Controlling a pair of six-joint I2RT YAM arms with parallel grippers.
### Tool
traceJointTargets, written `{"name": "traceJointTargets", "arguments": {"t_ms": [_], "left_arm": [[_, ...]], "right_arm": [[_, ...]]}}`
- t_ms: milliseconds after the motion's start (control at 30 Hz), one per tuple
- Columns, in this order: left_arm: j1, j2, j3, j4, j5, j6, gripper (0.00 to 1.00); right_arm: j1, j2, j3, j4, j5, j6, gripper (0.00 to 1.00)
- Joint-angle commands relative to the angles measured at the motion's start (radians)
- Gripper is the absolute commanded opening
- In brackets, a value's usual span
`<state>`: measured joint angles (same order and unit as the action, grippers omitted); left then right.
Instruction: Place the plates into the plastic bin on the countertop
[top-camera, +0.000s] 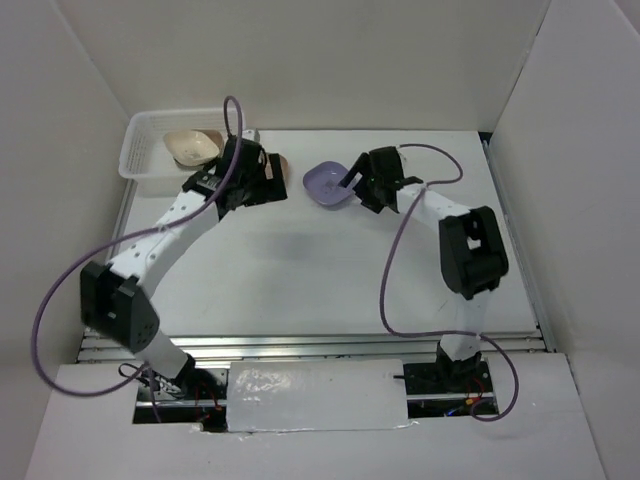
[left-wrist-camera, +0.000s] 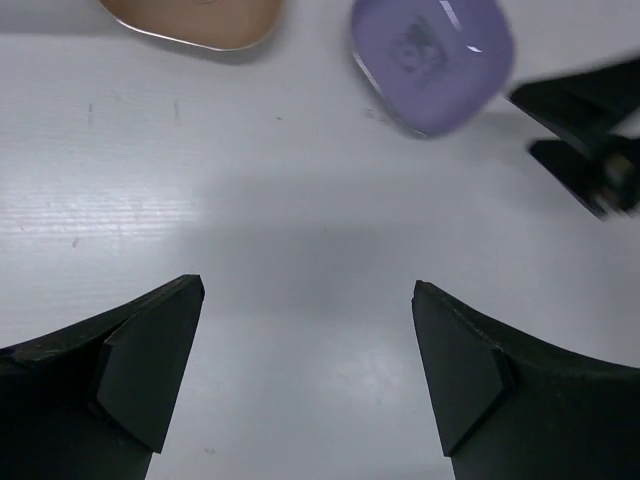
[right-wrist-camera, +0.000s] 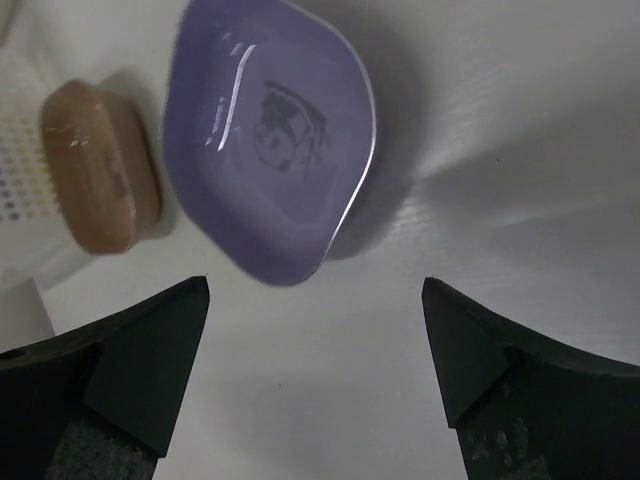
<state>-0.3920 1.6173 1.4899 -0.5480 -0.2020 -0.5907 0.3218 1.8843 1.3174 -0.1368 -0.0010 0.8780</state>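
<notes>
The white lattice plastic bin (top-camera: 148, 152) stands at the countertop's (top-camera: 330, 270) far left corner with a cream plate (top-camera: 193, 146) inside. A brown plate (left-wrist-camera: 195, 20) lies just right of the bin, partly hidden in the top view by my left gripper (top-camera: 268, 185). That gripper (left-wrist-camera: 308, 290) is open over bare countertop, holding nothing. A purple plate (top-camera: 328, 183) with a dark printed figure lies mid-table, slightly blurred (left-wrist-camera: 432, 60). My right gripper (top-camera: 353, 184) is open right beside its edge; the purple plate (right-wrist-camera: 270, 130) sits just beyond the fingertips, not between them (right-wrist-camera: 315, 285).
White walls enclose the table on the left, back and right. A metal rail (top-camera: 310, 345) runs along the front edge by the arm bases. The bin's lattice wall (right-wrist-camera: 20, 170) and the brown plate (right-wrist-camera: 98, 165) show at the left of the right wrist view.
</notes>
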Motion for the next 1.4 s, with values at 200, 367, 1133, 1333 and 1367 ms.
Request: {"name": "traceJointTargets", "arguments": {"t_ms": [200,367,1133,1333,1367], "left_arm": [[-0.067,-0.283,-0.082,0.01,-0.103,-0.021,0.99],[-0.065,-0.301,-0.097,0.008,-0.094,-0.006,0.99],[-0.073,-0.341,-0.235,0.04,-0.008,0.034,0.99],[-0.076,-0.336,-0.253,0.052,0.004,0.037,0.99],[-0.076,-0.336,-0.257,0.057,0.006,0.034,0.99]], "right_arm": [[-0.007,0.41,0.634,-0.448,0.087,0.053,0.82],[-0.016,0.403,0.582,-0.442,0.076,0.047,0.71],[0.045,0.579,0.907,-0.524,0.085,0.035,0.74],[0.031,0.639,0.997,-0.576,0.07,0.027,0.73],[0.033,0.66,1.009,-0.587,0.062,0.023,0.71]]}}
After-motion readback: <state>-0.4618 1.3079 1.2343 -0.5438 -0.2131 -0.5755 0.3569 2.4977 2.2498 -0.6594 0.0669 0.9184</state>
